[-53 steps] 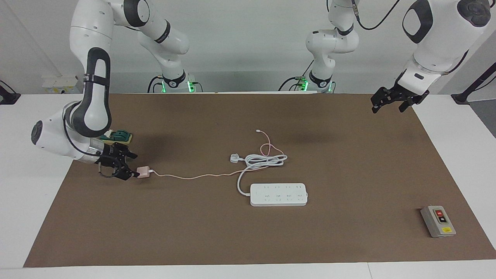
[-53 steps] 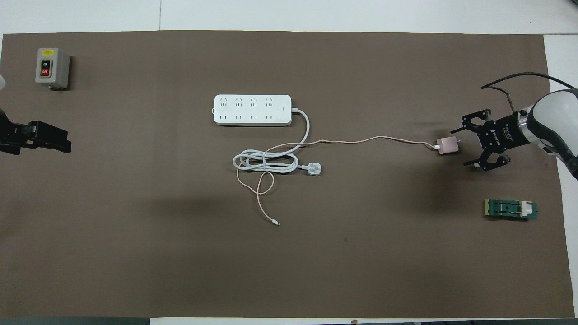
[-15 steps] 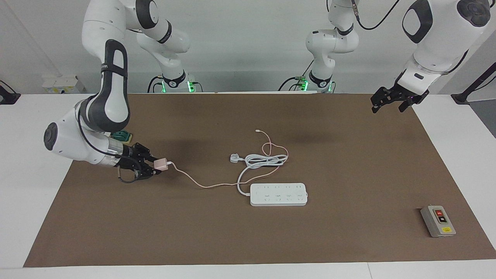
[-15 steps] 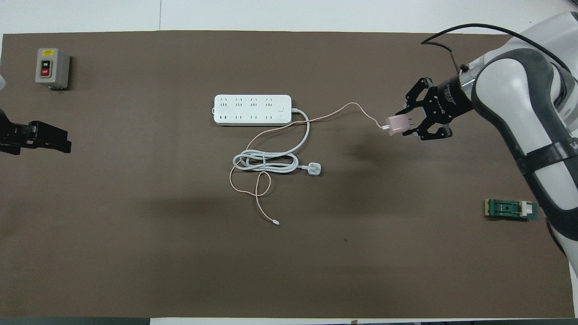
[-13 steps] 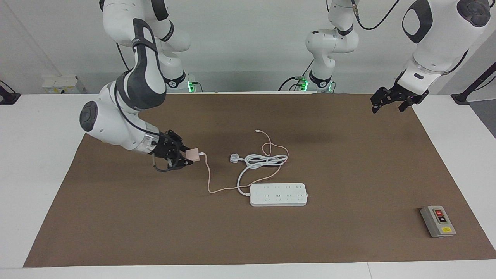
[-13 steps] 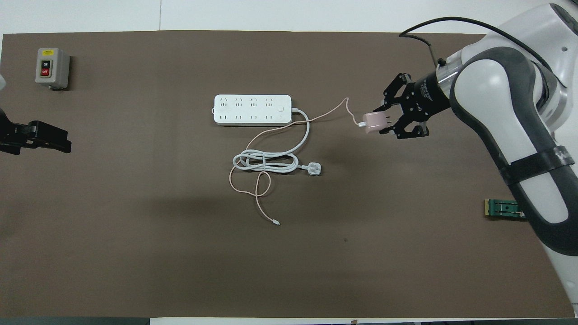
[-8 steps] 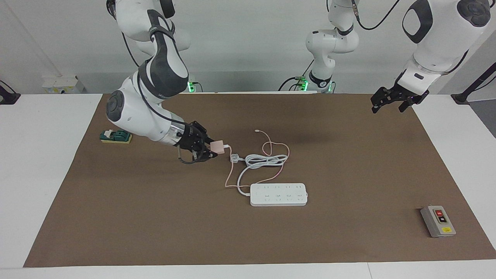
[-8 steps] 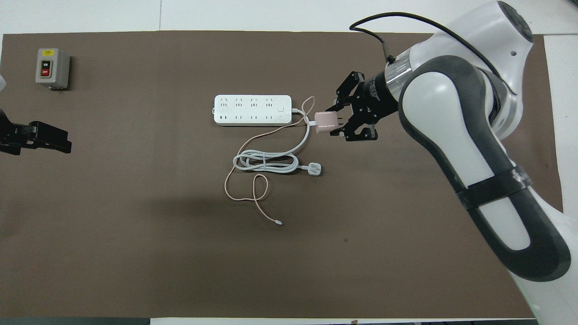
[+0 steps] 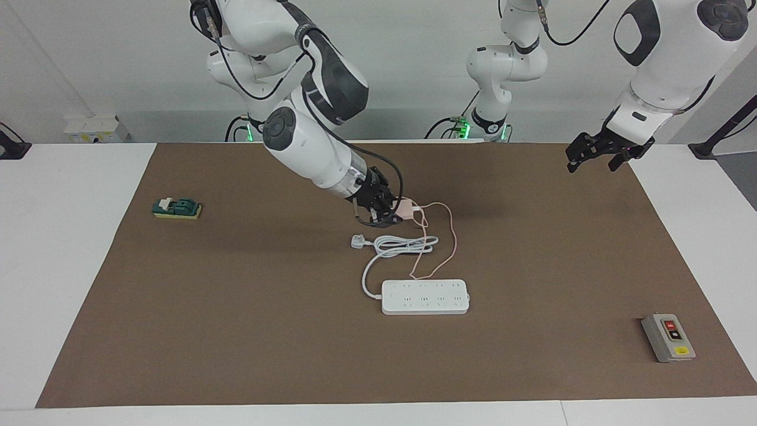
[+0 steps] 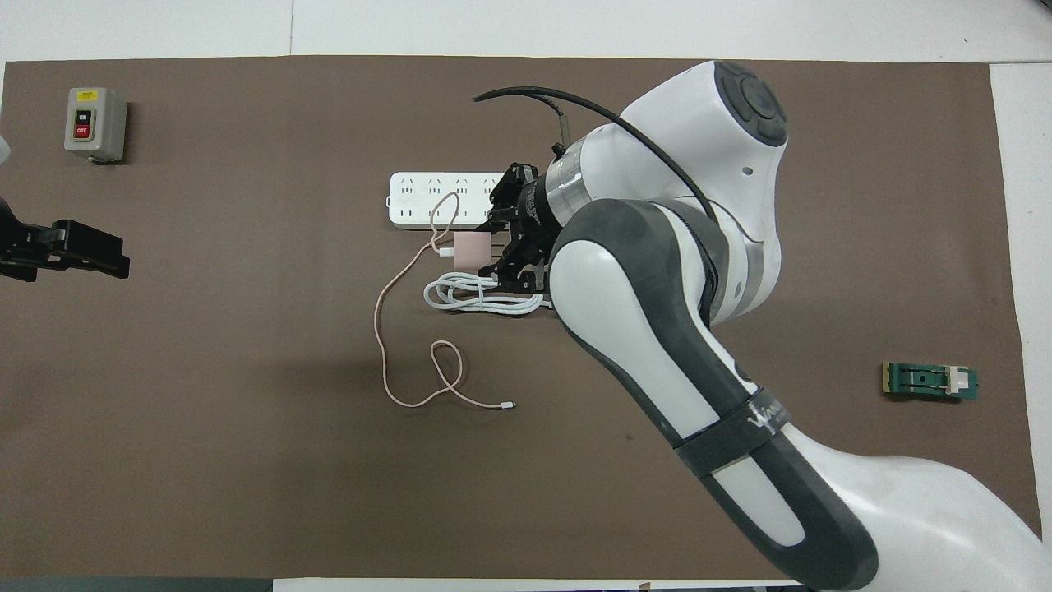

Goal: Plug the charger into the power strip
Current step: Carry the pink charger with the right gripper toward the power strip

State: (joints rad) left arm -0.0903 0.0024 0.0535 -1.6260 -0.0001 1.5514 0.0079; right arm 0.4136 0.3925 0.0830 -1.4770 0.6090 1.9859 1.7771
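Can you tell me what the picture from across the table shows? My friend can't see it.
The right tool holds a pink charger in the air over a coiled white cord. A white power strip lies on the brown mat, farther from the robots. The left tool waits, open, above the mat's side edge.

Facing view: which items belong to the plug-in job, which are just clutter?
In play:
- charger, held by right gripper
- power strip

Lying about:
- grey switch box
- green block
- left gripper, waiting, open

pale-pink charger (image 9: 404,207) held aloft above the white cord, white power strip (image 9: 425,297) flat on mat
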